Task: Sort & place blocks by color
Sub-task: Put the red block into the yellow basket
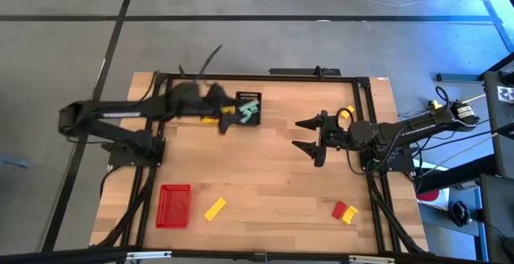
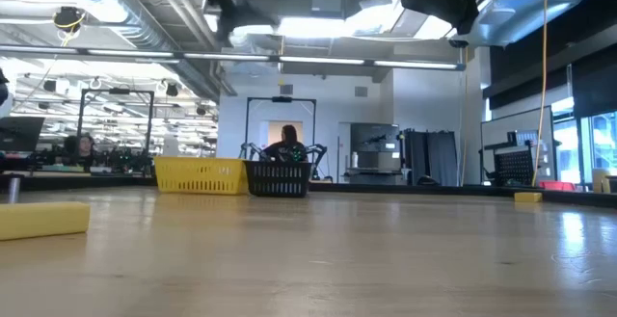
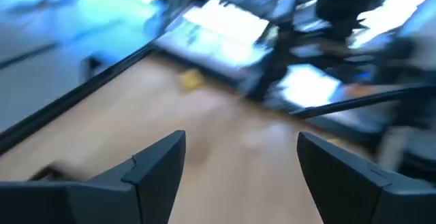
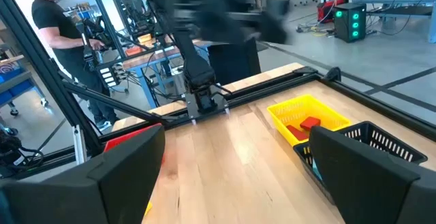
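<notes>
My left gripper (image 3: 242,163) is open and holds nothing; it hangs, blurred, above the yellow basket (image 4: 306,118) and the black basket (image 1: 247,107) at the table's far side. Teal blocks (image 1: 249,106) lie in the black basket, and a red piece (image 4: 308,124) shows in the yellow one. My right gripper (image 1: 299,134) waits open and empty over the table's right half. A yellow block (image 1: 214,209) lies near the front edge beside the red basket (image 1: 174,205). A red block (image 1: 340,209) and a yellow block (image 1: 350,215) lie together at the front right.
Dark frame rails (image 1: 257,76) run along the table's edges. Bare wood lies between the two grippers and toward the front middle. In the room beyond the table a person (image 4: 51,20) stands by benches and another (image 2: 287,144) sits behind the baskets.
</notes>
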Available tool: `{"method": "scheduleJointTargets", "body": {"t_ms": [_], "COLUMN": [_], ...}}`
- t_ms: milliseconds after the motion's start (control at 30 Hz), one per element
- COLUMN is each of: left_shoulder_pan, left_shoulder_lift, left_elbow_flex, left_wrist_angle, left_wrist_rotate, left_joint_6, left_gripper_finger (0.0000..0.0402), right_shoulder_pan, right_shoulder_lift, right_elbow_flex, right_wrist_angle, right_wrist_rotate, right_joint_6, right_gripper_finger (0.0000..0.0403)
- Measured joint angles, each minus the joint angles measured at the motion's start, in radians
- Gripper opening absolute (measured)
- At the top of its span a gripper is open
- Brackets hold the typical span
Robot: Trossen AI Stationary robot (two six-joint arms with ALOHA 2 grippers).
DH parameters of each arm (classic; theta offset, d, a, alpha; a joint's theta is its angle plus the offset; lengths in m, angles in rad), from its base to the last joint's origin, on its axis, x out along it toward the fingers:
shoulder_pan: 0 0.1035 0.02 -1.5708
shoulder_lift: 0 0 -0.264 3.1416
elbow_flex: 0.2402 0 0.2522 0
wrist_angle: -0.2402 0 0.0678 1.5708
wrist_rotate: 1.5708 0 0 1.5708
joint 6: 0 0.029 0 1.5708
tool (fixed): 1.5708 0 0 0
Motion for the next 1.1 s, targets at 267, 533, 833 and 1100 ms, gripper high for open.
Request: {"method": "scheduleJointTargets", "body": {"t_ms": [267, 533, 833, 1100], "left_shoulder_pan": [-0.312, -0.392, -0.392, -0.391], "left_shoulder_lift": [-0.218, -0.268, -0.269, -0.269], "left_elbow_flex": [-0.293, -0.36, -0.36, -0.36], "left_wrist_angle": [0.359, 0.355, 0.369, 0.373], "left_wrist_rotate": [-0.186, -0.332, -0.344, -0.344], "left_joint_6": [-0.011, 0.008, 0.008, 0.007], "left_gripper_finger": [0.0273, 0.0273, 0.0273, 0.0273], "right_shoulder_pan": [0.0, 0.0, 0.0, 0.0], "right_shoulder_lift": [0.0, 0.0, 0.0, 0.0], "right_elbow_flex": [0.0, 0.0, 0.0, 0.0], "right_wrist_angle": [0.006, 0.006, 0.006, -0.026], "right_wrist_rotate": [0.0, 0.0, 0.0, -0.018], "right_joint_6": [0.002, 0.004, 0.006, 0.396], "right_gripper_finger": [0.0364, 0.0364, 0.0364, 0.0364]}}
